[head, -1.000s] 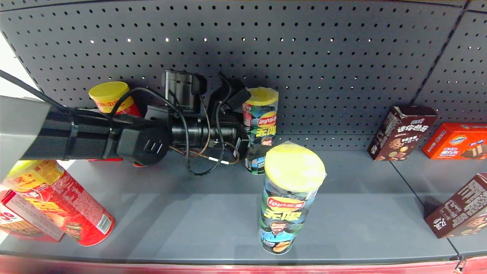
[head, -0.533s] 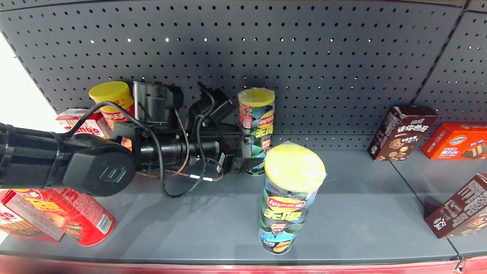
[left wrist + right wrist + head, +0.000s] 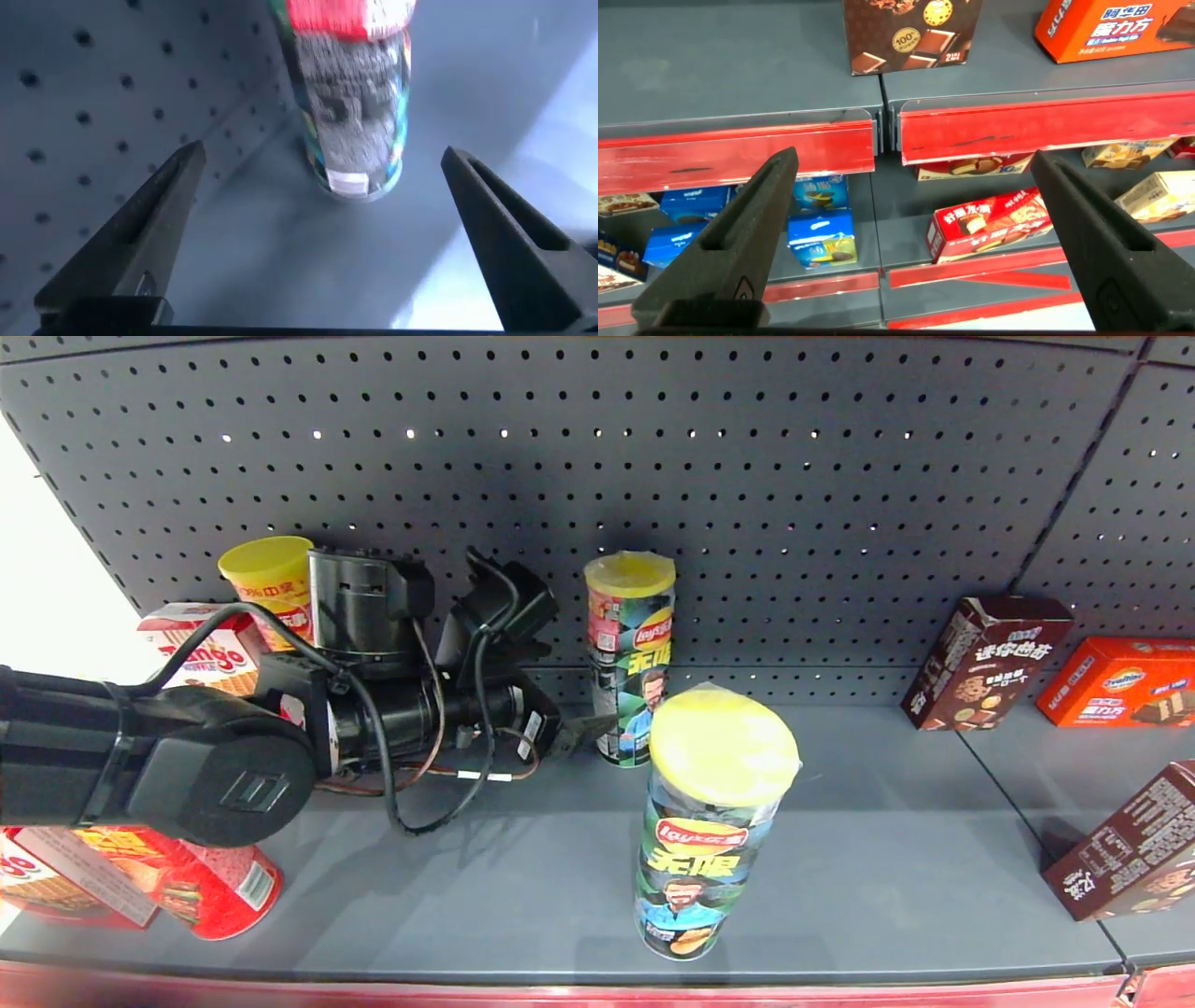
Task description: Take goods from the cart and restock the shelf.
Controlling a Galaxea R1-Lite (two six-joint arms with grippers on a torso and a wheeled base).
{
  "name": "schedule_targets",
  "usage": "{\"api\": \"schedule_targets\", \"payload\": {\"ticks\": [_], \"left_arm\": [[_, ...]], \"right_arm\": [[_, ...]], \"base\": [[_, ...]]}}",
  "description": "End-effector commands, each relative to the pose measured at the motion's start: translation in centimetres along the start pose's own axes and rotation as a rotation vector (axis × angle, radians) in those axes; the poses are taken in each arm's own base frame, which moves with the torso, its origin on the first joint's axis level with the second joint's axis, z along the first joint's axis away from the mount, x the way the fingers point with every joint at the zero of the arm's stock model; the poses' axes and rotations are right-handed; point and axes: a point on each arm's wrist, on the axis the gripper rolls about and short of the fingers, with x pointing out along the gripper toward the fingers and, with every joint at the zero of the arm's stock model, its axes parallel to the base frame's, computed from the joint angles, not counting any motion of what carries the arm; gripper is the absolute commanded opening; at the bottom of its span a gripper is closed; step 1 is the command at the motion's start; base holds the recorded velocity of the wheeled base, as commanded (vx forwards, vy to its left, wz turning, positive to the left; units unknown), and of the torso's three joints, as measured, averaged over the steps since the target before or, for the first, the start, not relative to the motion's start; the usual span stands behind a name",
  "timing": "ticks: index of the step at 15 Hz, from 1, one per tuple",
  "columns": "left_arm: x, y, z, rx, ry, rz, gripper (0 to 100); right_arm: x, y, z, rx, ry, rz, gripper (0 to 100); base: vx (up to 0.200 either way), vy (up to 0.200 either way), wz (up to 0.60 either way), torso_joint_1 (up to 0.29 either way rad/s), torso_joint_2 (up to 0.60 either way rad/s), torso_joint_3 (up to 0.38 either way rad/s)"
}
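Left gripper (image 3: 581, 726): fingers spread wide, nothing held; it sits low over the grey shelf (image 3: 448, 896), toward the back. In the left wrist view the fingertips stop short of the rear chip can (image 3: 630, 658), which stands beyond them, not between them. Right gripper (image 3: 915, 161): fingers likewise wide apart and empty, facing lower shelf tiers with red edge strips (image 3: 738, 149) and boxed goods behind them. Head view, front to back: front chip can (image 3: 714, 821) upright near the shelf's front edge, yellow lid on. A red can (image 3: 224, 887) stands upright at front left, partly under the left arm. At far right, a brown box (image 3: 1130, 840). Rear chip can is upright against the pegboard (image 3: 747, 476), behind the front one and slightly left of it. Back left: a yellow-lidded tub (image 3: 266, 574) beside a white snack box (image 3: 201, 649). Back right: a second brown box (image 3: 985, 663) and an orange box (image 3: 1116, 681).
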Motion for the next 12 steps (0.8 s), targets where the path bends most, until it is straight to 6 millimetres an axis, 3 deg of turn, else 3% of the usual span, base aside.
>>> {"api": "schedule_targets", "payload": {"ticks": [1, 12], "left_arm": [[1.03, 0.43, 0.13, 0.001, -0.004, 0.015, 100], [1.32, 1.42, -0.02, -0.018, 0.008, 0.076, 100]], "right_arm": [[0.01, 0.00, 0.00, 0.000, 0.002, 0.000, 100], [0.01, 0.00, 0.00, 0.000, 0.002, 0.000, 100]], "base": [[0.000, 0.000, 0.00, 0.000, 0.00, 0.000], [0.000, 0.000, 0.00, 0.000, 0.00, 0.000]]}}
